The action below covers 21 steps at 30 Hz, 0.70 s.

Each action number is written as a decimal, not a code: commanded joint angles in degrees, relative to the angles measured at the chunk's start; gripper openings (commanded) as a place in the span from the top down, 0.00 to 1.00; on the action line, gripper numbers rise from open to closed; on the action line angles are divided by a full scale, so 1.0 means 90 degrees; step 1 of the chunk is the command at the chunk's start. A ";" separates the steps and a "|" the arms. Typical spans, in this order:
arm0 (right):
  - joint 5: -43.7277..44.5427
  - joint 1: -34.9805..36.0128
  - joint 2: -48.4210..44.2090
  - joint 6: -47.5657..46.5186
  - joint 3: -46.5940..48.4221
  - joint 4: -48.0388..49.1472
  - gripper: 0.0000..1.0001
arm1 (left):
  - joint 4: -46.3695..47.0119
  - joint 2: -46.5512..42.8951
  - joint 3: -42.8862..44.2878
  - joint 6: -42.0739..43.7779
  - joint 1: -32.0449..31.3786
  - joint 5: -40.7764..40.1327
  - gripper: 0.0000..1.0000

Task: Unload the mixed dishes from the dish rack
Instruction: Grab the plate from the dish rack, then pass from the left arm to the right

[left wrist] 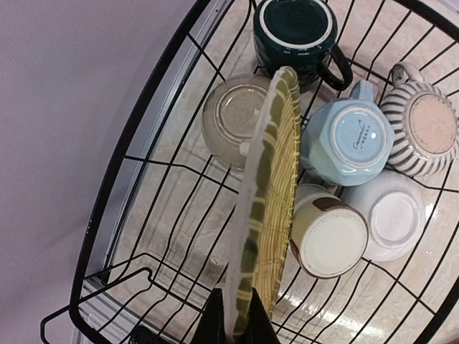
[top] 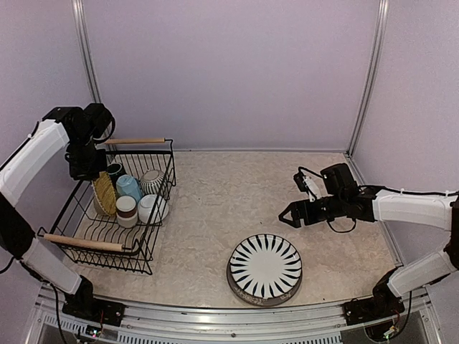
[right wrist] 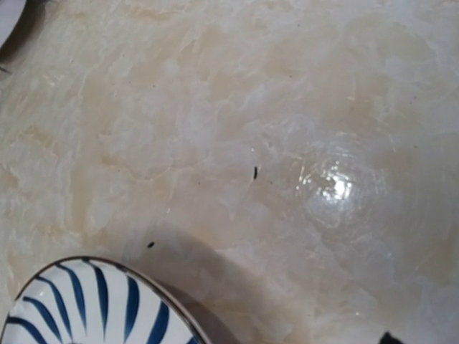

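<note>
The dish rack [top: 143, 252] stands at the left. Upside down in it are a dark mug [left wrist: 294, 29], a light blue mug [left wrist: 348, 140], a grey-striped pot [left wrist: 423, 129], a brown-white cup [left wrist: 326, 233], a white bowl [left wrist: 393, 218] and a beige bowl [left wrist: 226, 118]. The yellow woven mat [left wrist: 280, 193] stands on edge among them. My left gripper [left wrist: 247, 315] is down in the rack [left wrist: 107, 208], shut on the mat's green-and-white rim. The striped plate [top: 265, 269] lies flat on the table at front centre. My right gripper [top: 295, 213] hovers open and empty above and right of the plate [right wrist: 86, 308].
The rack's wooden handles are at its far end [top: 136, 141] and near end [top: 82, 244]. Purple walls enclose the table on three sides. The marbled tabletop [top: 229, 193] stretches between rack and right arm.
</note>
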 commanded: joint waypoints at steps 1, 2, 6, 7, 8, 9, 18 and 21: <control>-0.0020 -0.0017 0.0100 -0.0043 0.0233 0.0084 0.13 | -0.2099 -0.0060 0.0693 -0.0154 -0.0101 -0.0031 1.00; -0.0014 -0.0016 0.0111 -0.0039 0.0247 0.0082 0.13 | -0.2198 -0.0072 0.0835 -0.0155 -0.0116 -0.0021 1.00; -0.0046 -0.0020 0.0195 -0.0033 0.0296 0.0100 0.12 | -0.2511 -0.0142 0.1369 -0.0151 -0.0123 -0.0232 1.00; -0.0061 -0.0019 0.0222 -0.0029 0.0326 0.0095 0.12 | -0.2597 -0.0146 0.1509 -0.0178 -0.0125 -0.0333 1.00; -0.0080 -0.0012 0.0254 -0.0028 0.0353 0.0094 0.12 | -0.2616 -0.0159 0.1664 -0.0134 -0.0118 -0.0380 1.00; -0.0090 -0.0022 0.0277 -0.0023 0.0382 0.0084 0.12 | -0.2623 -0.0200 0.1751 -0.0103 -0.0108 -0.0397 1.00; -0.0064 -0.0019 0.0349 0.0081 0.0531 0.0024 0.11 | -0.2617 -0.0684 0.2110 -0.0016 0.0034 -0.0659 1.00; 0.0287 -0.0017 0.0296 0.0388 0.0507 0.0155 0.00 | -0.2119 -0.0984 0.2126 0.0211 0.0040 -0.0407 1.00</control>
